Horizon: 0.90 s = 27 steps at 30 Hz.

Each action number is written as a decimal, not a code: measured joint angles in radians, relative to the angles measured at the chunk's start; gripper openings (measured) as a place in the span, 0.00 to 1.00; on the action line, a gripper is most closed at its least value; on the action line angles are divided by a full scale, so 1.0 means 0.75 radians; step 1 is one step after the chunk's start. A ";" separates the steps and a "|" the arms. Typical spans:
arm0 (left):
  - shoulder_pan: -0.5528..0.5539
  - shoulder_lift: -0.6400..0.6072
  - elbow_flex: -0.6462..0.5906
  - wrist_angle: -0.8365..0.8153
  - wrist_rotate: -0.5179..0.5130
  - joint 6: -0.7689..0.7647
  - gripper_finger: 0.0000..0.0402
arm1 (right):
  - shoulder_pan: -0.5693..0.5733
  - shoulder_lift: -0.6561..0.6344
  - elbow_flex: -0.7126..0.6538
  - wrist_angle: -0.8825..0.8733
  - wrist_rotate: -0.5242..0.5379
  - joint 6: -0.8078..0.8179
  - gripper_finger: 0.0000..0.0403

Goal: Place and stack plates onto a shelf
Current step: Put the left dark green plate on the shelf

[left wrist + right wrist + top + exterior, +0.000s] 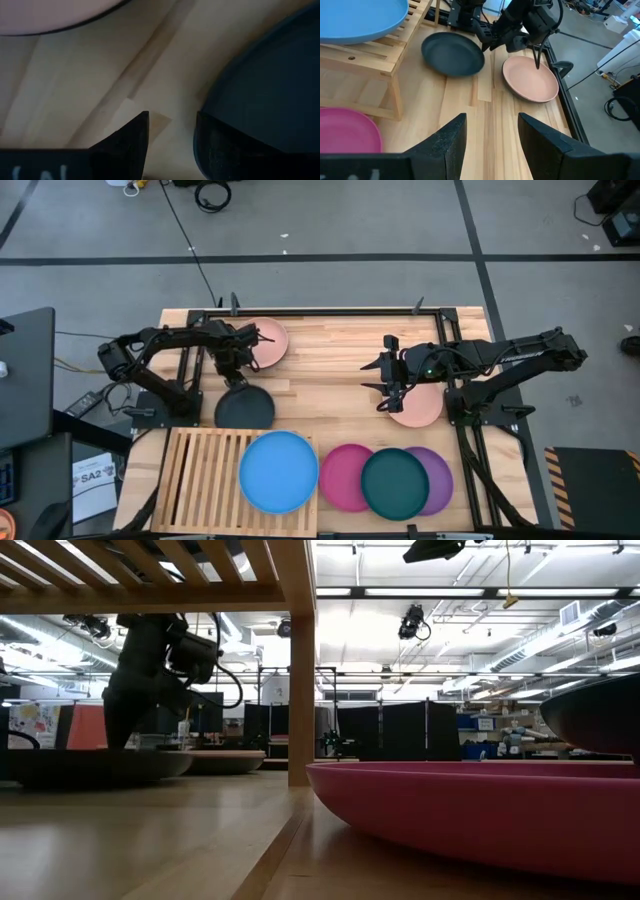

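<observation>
Left pincer (236, 379), jaws parted, straddles the black plate (245, 409) rim on its side away from the shelf (205, 480); I judge left arm nearer. Right pincer (387, 392) waits, parted.

black plate (244, 409), blue plate (279, 471), teal plate (395, 482), light wooden shelf (205, 470)
</observation>
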 joint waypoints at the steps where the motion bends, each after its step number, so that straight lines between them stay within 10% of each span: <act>1: 0.000 0.000 0.000 0.000 0.011 0.000 0.43 | 0.000 0.000 0.000 0.000 0.000 0.001 0.45; 27: 0.000 0.000 0.000 -0.051 0.161 0.049 0.43 | 0.000 0.000 0.000 0.000 0.000 0.000 0.45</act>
